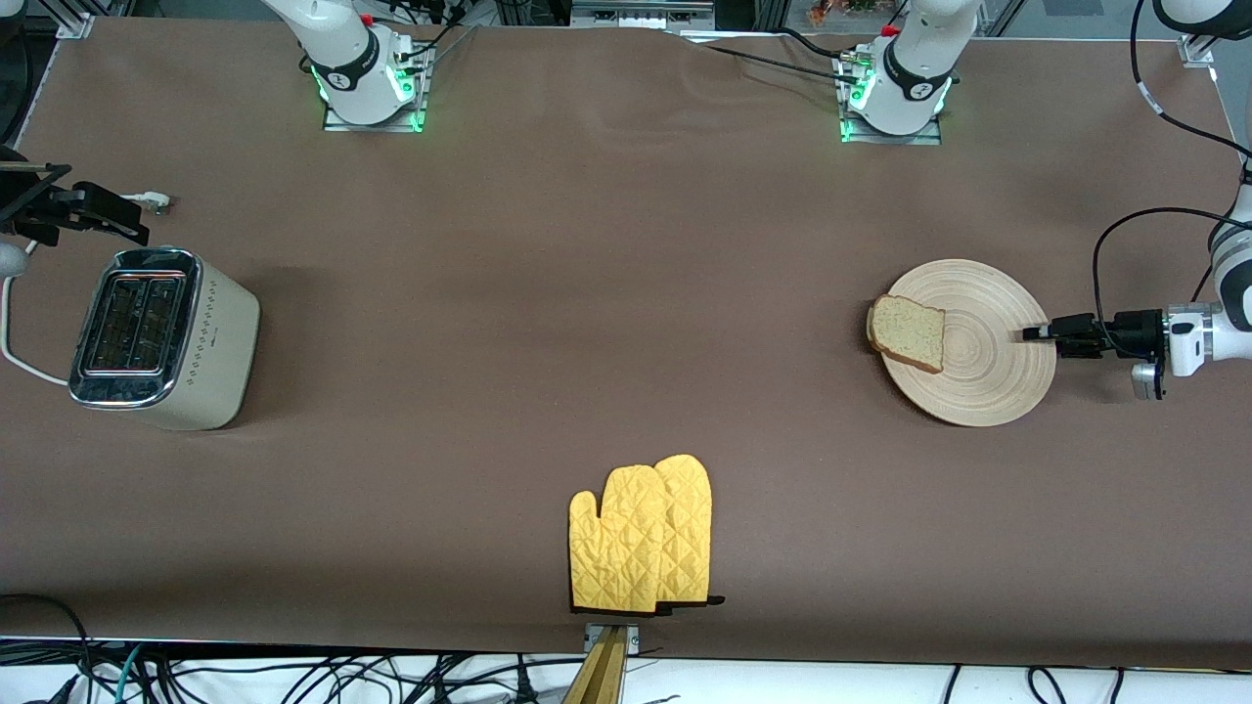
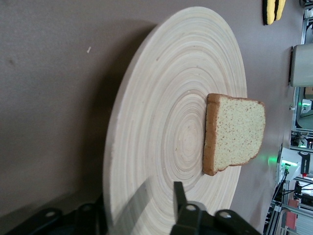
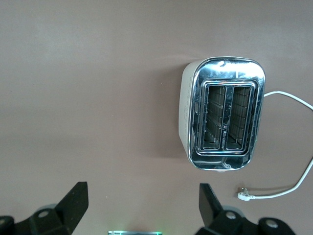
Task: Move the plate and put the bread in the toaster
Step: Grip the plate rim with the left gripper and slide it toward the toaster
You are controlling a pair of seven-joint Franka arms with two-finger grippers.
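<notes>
At the right arm's end of the desk, about nine o'clock, the right claw hangs with fingers spread above the toaster. Yellow mitts lie at six o'clock. Around three o'clock the plate carries the bread, and the left claw straddles the plate's rim, one finger above it and one below.

One plate, one bread, one toaster, two mitts.
</notes>
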